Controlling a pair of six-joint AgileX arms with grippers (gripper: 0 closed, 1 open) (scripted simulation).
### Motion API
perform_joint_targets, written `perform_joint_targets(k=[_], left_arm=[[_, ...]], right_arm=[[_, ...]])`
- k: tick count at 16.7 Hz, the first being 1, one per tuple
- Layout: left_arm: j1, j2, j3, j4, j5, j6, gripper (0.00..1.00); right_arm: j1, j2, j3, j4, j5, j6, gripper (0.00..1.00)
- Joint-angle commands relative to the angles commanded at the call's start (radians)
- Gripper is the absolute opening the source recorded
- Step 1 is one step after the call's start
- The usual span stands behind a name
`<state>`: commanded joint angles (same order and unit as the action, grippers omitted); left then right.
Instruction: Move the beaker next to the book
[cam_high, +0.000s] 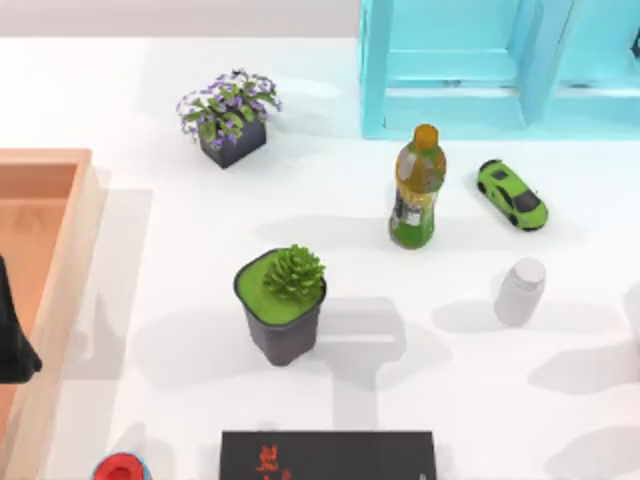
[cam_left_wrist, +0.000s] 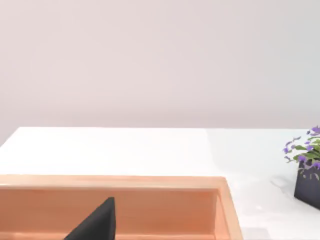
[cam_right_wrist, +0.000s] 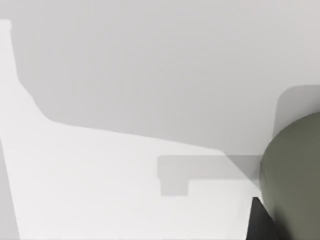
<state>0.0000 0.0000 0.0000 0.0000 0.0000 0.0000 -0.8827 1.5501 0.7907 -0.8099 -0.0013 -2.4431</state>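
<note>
The beaker, a small pale translucent cylinder, stands upright on the white table at the right, with nothing touching it. The book, a flat black slab with red characters, lies at the front edge near the middle, cut off by the frame. My left arm is parked at the far left over the wooden tray, and a dark part of my left gripper shows above that tray. In the right wrist view a dark wedge sits beside a rounded grey-olive shape over bare table.
A green bottle with an orange cap and a green toy car stand behind the beaker. A dark pot with a green plant is left of the beaker, behind the book. A purple-flowered pot, a cyan shelf and a red round item are also here.
</note>
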Motion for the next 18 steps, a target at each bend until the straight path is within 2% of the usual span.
perform_joint_targets(k=[9, 15, 18], left_arm=[[0.000, 0.000, 0.000, 0.000, 0.000, 0.000, 1.00], [0.000, 0.000, 0.000, 0.000, 0.000, 0.000, 1.00], [0.000, 0.000, 0.000, 0.000, 0.000, 0.000, 1.00]], right_arm=[[-0.002, -0.077, 0.128, -0.213, 0.000, -0.005, 0.00], [0.000, -0.080, 0.134, -0.219, 0.000, -0.003, 0.00], [0.038, -0.086, 0.162, -0.209, -0.004, 0.052, 0.00]])
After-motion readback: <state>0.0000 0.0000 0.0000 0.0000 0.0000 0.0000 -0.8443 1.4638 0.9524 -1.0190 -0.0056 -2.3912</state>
